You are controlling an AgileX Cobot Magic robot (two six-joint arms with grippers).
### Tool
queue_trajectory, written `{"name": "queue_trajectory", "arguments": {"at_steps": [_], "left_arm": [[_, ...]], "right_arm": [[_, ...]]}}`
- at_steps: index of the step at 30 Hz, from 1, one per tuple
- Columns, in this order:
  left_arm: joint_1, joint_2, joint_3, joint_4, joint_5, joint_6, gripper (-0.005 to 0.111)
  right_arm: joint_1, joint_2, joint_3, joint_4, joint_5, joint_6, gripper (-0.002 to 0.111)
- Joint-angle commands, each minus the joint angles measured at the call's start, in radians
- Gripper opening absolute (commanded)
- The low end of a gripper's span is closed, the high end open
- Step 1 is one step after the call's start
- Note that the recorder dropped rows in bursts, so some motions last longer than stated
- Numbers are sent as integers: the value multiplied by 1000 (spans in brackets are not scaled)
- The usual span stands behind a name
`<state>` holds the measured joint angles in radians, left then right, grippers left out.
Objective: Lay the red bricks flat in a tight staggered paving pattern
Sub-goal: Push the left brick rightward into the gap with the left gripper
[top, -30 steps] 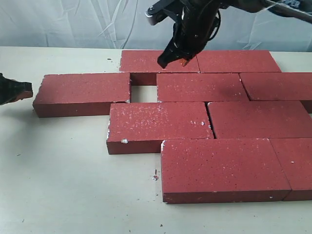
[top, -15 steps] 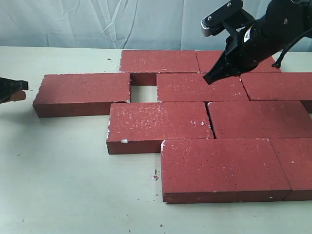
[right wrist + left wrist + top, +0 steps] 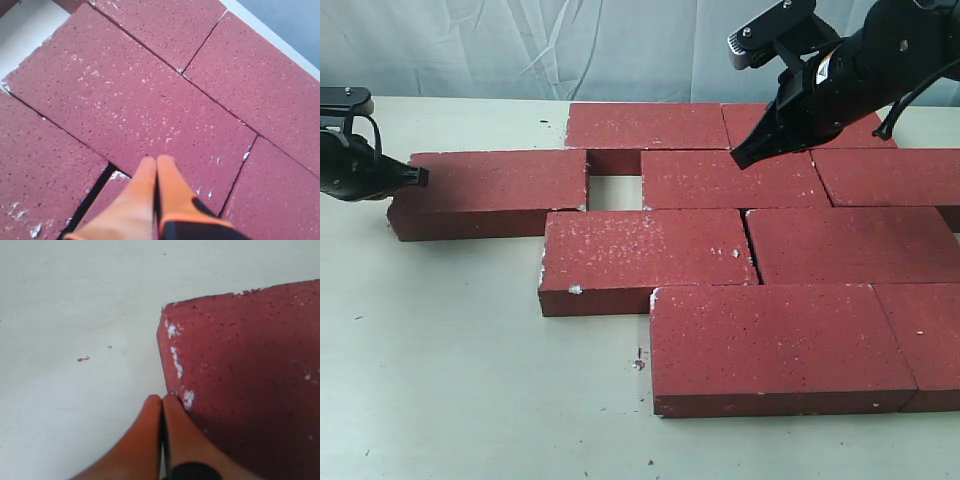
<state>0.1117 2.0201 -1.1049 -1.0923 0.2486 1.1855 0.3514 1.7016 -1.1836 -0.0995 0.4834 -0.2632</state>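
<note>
Since the outlying brick (image 3: 490, 188) lies with its long axis running across the counter (image 3: 450, 380), its outer short end faces the left fingers (image 3: 142, 435), which are pressed together, holding nothing, right at its chipped corner. A gap (image 3: 615, 192) separates its far end from the laid bricks (image 3: 720, 188). Bare, smooth counter gives sliding room. The right fingers (image 3: 137, 195), likewise pinched empty, hover over the paving, farther off.
</note>
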Motion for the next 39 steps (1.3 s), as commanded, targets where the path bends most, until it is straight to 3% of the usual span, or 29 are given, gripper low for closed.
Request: {"name": "queue_trajectory", "arguments": {"at_steps": [1,39], "left_arm": [[-14,-6,-3,6,16,-8,0],[-176,32,-46,10,19,-1,0]], "right_arm": [[-1,-10,5,3,-22,-3,-1],[-1,20,12,-3,-53,-3,-1]]}}
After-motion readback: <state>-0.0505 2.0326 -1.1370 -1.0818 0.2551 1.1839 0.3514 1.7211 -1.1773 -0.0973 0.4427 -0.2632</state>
